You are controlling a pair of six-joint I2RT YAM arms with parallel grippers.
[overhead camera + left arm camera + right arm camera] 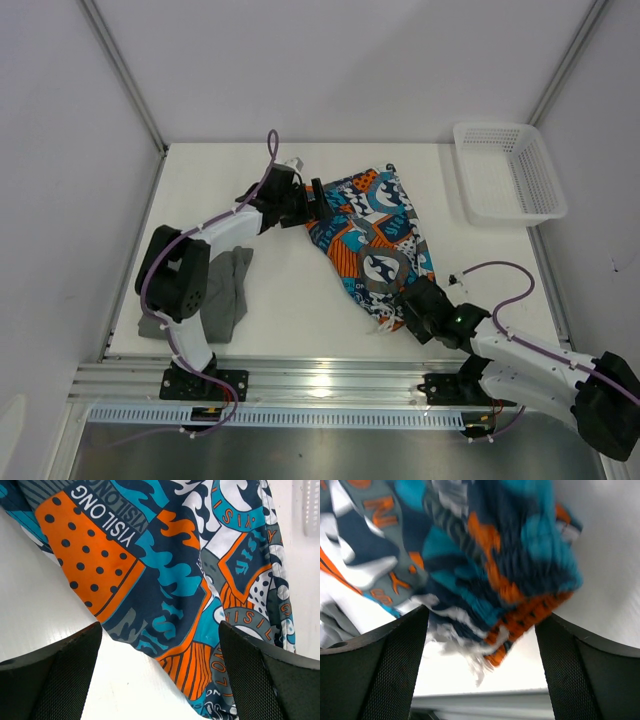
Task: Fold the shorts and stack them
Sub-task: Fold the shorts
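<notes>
Basket (508,170) beyond right fingers (380,670); patterned shorts (372,240) lie crumpled on desk (290,300) between both released pairs, grey shorts (232,290) left of left fingers (55,680).

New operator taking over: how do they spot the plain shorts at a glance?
Start at the white table and go to its near left corner, by the left arm's base. The grey shorts lie crumpled there, partly under that arm. They are plain dark grey, unlike the busily patterned shorts spread mid-table.
</notes>
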